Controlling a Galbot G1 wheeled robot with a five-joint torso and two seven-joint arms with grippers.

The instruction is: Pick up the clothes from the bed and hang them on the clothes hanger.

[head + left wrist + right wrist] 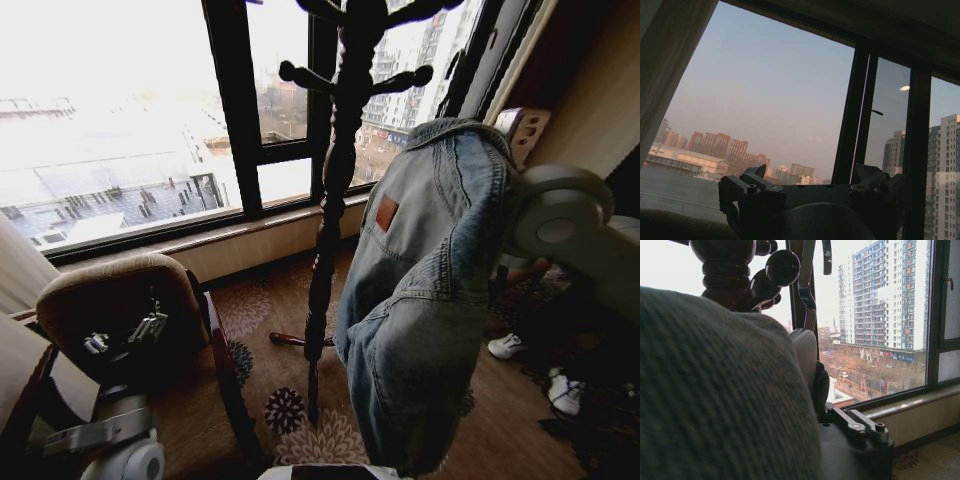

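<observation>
The clothes, a faded light blue denim jacket (430, 290) with a small orange-red label, hang at the right from my raised right arm (555, 220). They hang beside a dark turned-wood coat stand (335, 170) with knobbed pegs. In the right wrist view my right gripper (810, 360) is shut on the jacket's hanger, close to the stand's pegs (782, 267). My left gripper (125, 340) rests low over an armchair, and in the left wrist view it (815, 180) is open with nothing between its fingers. The clothes hanger is the coat stand. The bed is out of view.
A brown armchair (110, 290) stands at the left, close to my left arm. A black-framed window (235, 110) with a low sill runs behind the stand. A patterned rug (290, 410) lies under the stand's foot. White shoes (505, 346) sit on the floor at the right.
</observation>
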